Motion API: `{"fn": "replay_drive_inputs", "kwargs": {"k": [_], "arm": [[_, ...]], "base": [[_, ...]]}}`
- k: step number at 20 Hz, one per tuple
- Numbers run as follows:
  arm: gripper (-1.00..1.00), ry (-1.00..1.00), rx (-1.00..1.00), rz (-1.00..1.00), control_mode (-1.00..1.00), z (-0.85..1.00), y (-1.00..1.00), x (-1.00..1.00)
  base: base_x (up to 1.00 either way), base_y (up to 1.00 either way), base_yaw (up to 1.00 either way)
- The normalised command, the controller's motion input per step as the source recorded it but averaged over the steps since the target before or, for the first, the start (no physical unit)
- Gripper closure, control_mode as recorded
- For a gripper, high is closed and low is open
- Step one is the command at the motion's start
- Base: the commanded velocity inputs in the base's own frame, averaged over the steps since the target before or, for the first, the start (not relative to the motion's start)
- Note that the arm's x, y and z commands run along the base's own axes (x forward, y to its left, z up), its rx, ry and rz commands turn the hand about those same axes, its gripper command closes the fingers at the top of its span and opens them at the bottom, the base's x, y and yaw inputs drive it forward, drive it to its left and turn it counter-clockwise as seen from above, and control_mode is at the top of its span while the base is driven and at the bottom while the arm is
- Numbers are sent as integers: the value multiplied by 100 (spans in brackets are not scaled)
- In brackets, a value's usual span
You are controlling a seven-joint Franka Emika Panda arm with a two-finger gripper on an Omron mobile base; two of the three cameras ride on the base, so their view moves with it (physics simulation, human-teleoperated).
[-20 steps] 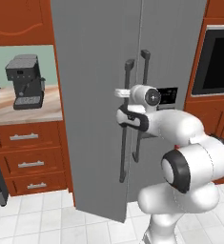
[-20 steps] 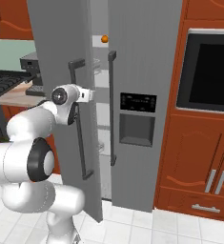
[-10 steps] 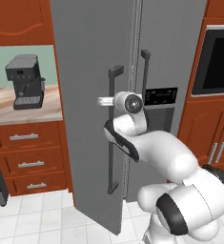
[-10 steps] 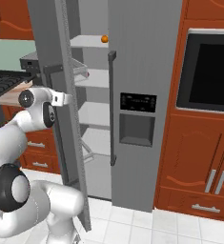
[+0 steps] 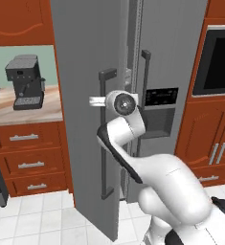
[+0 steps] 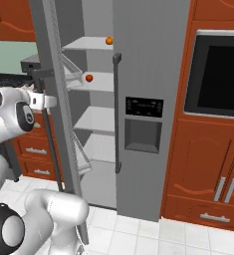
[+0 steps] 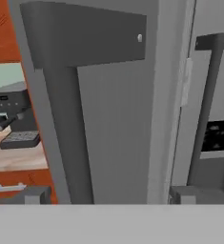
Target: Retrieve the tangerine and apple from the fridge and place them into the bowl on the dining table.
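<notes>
At the middle left of the right base view, your gripper [image 6: 51, 102] sits against the long handle [image 6: 50, 129] of the swung-open left door [image 6: 56, 84] of the fridge [image 6: 148, 99]. In the hand view the 2 fingertips [image 7: 32, 195] stand spread on either side of that handle with nothing clamped between them, so read the fingers as released.

Your fruits are inside. The tangerine [image 6: 109, 41] sits at the top middle of the right base view, on the highest white shelf [image 6: 86, 44] near its front edge. The apple [image 6: 89, 78] sits 1 shelf lower and a little to the left, also near the edge.

Expect both to handle alike: light, firm, round and smooth-skinned, so they will likely roll if nudged and may squirt out of a pinch placed off centre. Take each across its widest part, fingers level on opposite sides, and close gently; neither should bruise easily, but a hard squeeze gains you nothing.

As for surfaces, the fridge is flat brushed grey with squared vertical handles and a dark dispenser panel [image 6: 144, 128] on the right door. The shelves look thin, flat and matte white. Around it stand glossy red-brown cabinets [image 6: 208, 169] with slim silver pulls, and a dark boxy coffee machine [image 5: 25, 81] on a pale stone counter at the left of the left base view.
</notes>
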Motion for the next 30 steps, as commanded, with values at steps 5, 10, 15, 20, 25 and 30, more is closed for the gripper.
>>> {"fn": "replay_drive_inputs", "kwargs": {"k": [5, 10, 15, 20, 25, 30], "arm": [[-100, -17, 2, 6, -100, 42, 0, -100], [-100, -1, 21, 8, -100, 61, -33, -91], [-100, 1, 32, 2, -100, 81, -56, -65], [-100, 19, 41, 0, -100, 28, -59, -17], [-100, 7, 45, 0, -100, 0, -62, 22], [-100, -4, 47, -4, -100, 0, -47, 19]], "base": [[0, 0, 0], [0, 0, 0], [0, 0, 0], [0, 0, 0], [0, 0, 0], [0, 0, 0]]}}
